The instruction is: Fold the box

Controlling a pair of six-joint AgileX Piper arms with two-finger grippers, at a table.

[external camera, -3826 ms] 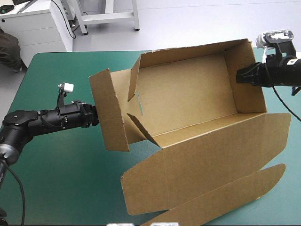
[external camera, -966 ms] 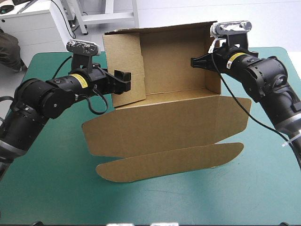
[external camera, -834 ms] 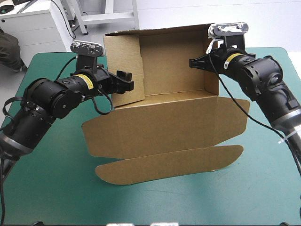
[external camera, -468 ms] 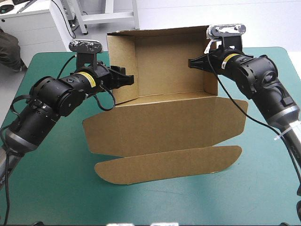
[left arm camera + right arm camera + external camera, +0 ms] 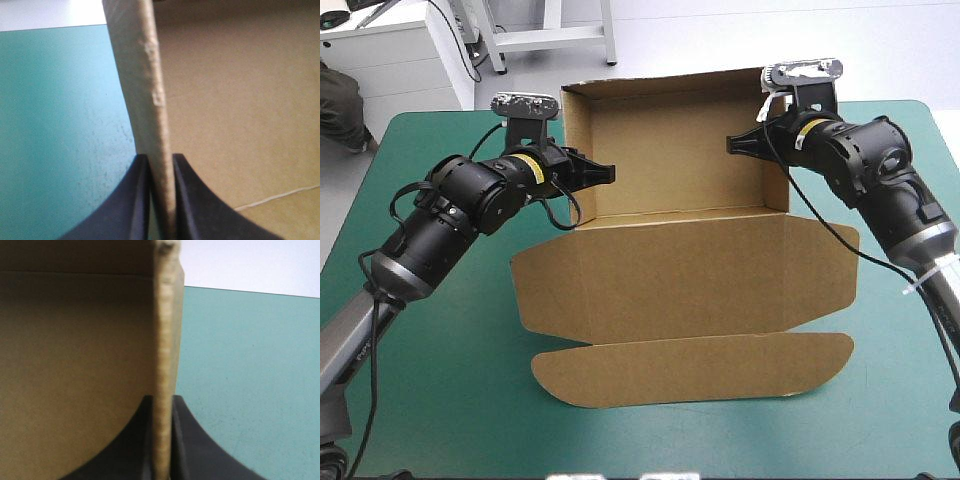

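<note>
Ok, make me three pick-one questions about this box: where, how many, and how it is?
1. Where is the box lid? A) flat on the table B) upright C) off the table
2. How many end effectors grip the box? A) none B) one C) two
3. The box is A) a flat sheet B) an open tray C) crushed
Answers: 1C, it is held up off the table; 2C, left end effector and right end effector each clamp a side wall; 3B, walls up, top open.
</note>
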